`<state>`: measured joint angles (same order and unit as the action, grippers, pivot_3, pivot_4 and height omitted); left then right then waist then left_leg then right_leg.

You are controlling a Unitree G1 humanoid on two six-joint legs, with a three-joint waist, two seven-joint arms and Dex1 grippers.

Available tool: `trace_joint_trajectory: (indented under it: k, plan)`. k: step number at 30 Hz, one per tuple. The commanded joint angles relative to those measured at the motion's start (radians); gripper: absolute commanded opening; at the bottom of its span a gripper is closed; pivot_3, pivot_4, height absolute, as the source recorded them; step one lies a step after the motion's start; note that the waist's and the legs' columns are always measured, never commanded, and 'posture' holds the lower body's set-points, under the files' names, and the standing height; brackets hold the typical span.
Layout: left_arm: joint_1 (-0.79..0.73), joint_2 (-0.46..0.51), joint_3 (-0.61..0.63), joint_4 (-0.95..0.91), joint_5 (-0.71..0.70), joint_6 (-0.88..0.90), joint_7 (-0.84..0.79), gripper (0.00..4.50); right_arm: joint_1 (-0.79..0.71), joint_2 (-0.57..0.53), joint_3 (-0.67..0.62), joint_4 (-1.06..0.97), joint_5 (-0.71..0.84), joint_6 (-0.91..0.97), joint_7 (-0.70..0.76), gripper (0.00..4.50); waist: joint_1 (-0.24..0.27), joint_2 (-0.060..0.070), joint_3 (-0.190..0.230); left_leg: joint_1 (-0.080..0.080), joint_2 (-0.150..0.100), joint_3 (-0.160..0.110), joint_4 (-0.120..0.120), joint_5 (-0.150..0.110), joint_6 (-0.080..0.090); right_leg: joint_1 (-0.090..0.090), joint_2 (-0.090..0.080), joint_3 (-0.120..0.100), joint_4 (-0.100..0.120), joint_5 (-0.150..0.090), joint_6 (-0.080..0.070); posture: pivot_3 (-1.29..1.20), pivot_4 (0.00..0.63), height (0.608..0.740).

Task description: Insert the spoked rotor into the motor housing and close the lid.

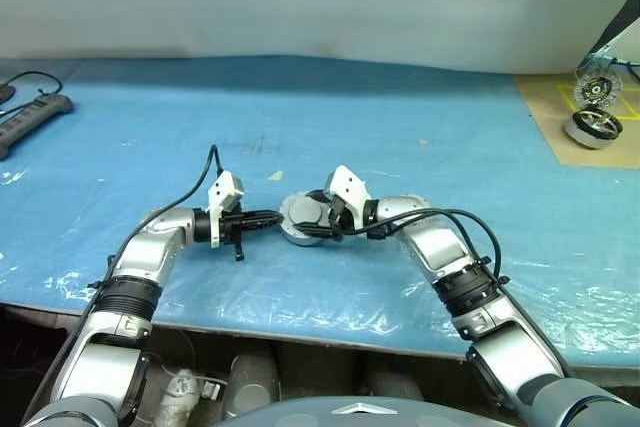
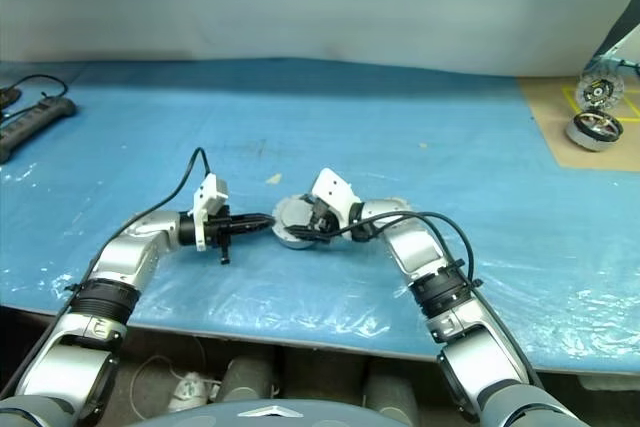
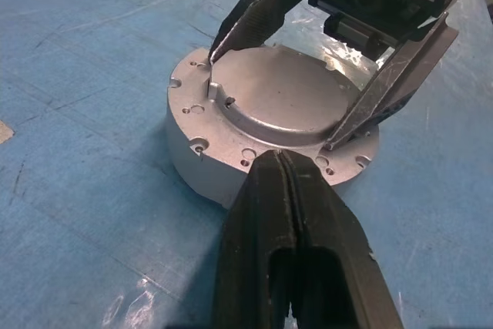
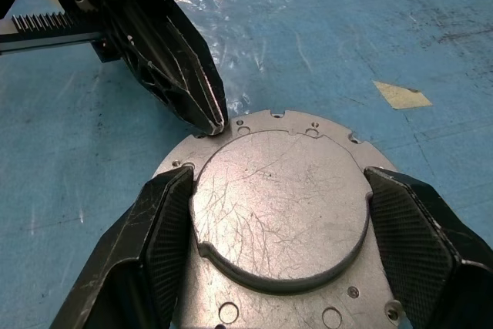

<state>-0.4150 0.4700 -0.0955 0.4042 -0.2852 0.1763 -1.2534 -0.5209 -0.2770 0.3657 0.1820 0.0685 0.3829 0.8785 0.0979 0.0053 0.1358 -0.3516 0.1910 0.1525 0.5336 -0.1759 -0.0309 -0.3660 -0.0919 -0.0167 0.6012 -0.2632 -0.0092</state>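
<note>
The motor housing (image 3: 199,177), a short round silver-grey can, sits mid-table on the blue sheet. The lid (image 3: 285,102) lies on it with its smooth grey face up. My right gripper (image 4: 281,182) reaches in from the right; its fingers (image 4: 146,252) press on both sides of the lid's raised centre. My left gripper (image 3: 281,158) comes from the left, shut and empty, its tips against the housing's top rim. The spoked rotor is at the far right.
A brown board (image 1: 556,132) at the far right holds an upright patterned disc (image 1: 597,87) and another round metal can (image 1: 592,128). A power strip (image 1: 32,115) with its cable lies at the far left. The table's front edge runs just below both forearms.
</note>
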Motion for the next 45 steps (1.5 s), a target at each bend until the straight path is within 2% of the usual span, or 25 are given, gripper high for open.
trace_joint_trajectory:
  k: [1, 5, 9, 11, 15, 18, 25, 31, 38, 41, 45]
  plan:
    - [0.038, -0.03, -0.114, 0.055, 0.087, 0.007, -0.003, 0.0, 0.037, 0.003, 0.015, 0.058, -0.015, 0.043, -0.013, 3.19, 0.0, 0.0, -0.003, 0.0, 0.0, 0.0, -0.001, 0.0, 0.0, 0.0, 0.0, 0.0, -0.001, 0.0, 0.0, 0.0, 0.15, 0.74]
    - [0.038, -0.057, -0.117, 0.055, 0.093, 0.001, 0.012, 0.0, 0.039, 0.003, 0.015, 0.051, -0.016, 0.04, -0.012, 3.19, 0.002, 0.001, -0.004, 0.001, -0.001, 0.0, -0.003, 0.0, 0.0, 0.001, 0.0, 0.001, -0.003, 0.0, 0.0, 0.0, 0.15, 0.74]
    - [0.046, -0.073, -0.125, 0.052, 0.104, -0.011, 0.014, 0.0, 0.046, -0.001, 0.017, 0.027, -0.008, 0.047, 0.002, 4.47, 0.003, 0.004, -0.005, 0.004, -0.001, -0.001, -0.007, 0.0, 0.0, 0.001, 0.0, 0.001, -0.01, -0.001, 0.001, 0.0, 0.15, 0.74]
    - [0.037, -0.083, -0.118, 0.07, 0.109, -0.017, 0.027, 0.0, 0.044, -0.008, 0.011, 0.008, -0.003, 0.055, 0.007, 4.47, 0.004, 0.003, -0.005, 0.002, -0.002, 0.001, -0.009, 0.0, 0.0, 0.002, -0.001, 0.004, -0.013, 0.0, 0.001, 0.0, 0.15, 0.74]
    - [0.022, -0.086, -0.116, 0.096, 0.116, -0.032, 0.026, 0.0, 0.02, -0.006, -0.069, -0.045, 0.102, 0.088, 0.067, 4.47, 0.004, 0.002, -0.005, -0.001, -0.002, 0.003, -0.008, 0.0, 0.0, 0.002, 0.0, 0.007, -0.014, -0.001, 0.002, 0.0, 0.15, 0.74]
    - [0.011, -0.087, -0.111, 0.112, 0.115, -0.035, 0.024, 0.0, 0.006, -0.03, -0.082, -0.1, 0.12, 0.099, 0.094, 4.47, 0.002, 0.003, -0.005, -0.008, -0.001, 0.003, -0.008, 0.0, 0.001, 0.0, 0.001, 0.007, -0.013, 0.003, -0.004, 0.0, 0.15, 0.74]
    - [0.008, -0.084, -0.11, 0.09, 0.112, -0.025, 0.032, 0.0, -0.003, -0.066, -0.18, -0.212, 0.21, 0.172, 0.08, 4.47, 0.001, 0.001, -0.003, -0.018, 0.0, 0.01, -0.007, 0.003, -0.003, -0.007, 0.002, 0.002, -0.013, 0.003, -0.004, 0.0, 0.15, 0.74]
    - [0.007, -0.084, -0.109, 0.086, 0.109, -0.024, 0.035, 0.0, 0.039, -0.036, -0.357, -0.223, 0.369, 0.328, -0.012, 4.47, 0.001, -0.002, 0.001, -0.02, 0.0, 0.01, -0.007, 0.003, -0.003, -0.009, 0.002, 0.002, -0.014, 0.003, -0.004, 0.0, 0.15, 0.74]
    - [-0.008, -0.077, -0.085, 0.085, 0.09, 0.0, 0.027, 0.0, 0.115, -0.035, -0.527, -0.187, 0.509, 0.486, -0.093, 4.47, 0.0, 0.002, 0.003, -0.021, 0.001, 0.011, -0.007, 0.003, -0.003, -0.01, 0.002, 0.001, -0.013, 0.003, -0.004, 0.0, 0.15, 0.74]
    - [-0.017, -0.073, -0.054, 0.081, 0.055, 0.024, 0.011, 0.0, 0.136, -0.046, -0.564, -0.189, 0.527, 0.481, -0.117, 4.47, -0.001, 0.004, 0.004, -0.022, 0.001, 0.011, -0.007, 0.003, -0.003, -0.011, 0.002, 0.001, -0.013, 0.003, -0.004, 0.0, 0.15, 0.74]
    - [-0.049, -0.071, 0.015, 0.029, -0.06, 0.158, -0.026, 0.0, 0.133, -0.044, -0.577, -0.211, 0.53, 0.45, -0.145, 4.47, -0.005, 0.003, 0.005, -0.024, 0.001, 0.012, -0.006, 0.004, -0.003, -0.015, 0.002, 0.0, -0.012, 0.003, -0.004, 0.0, 0.15, 0.74]
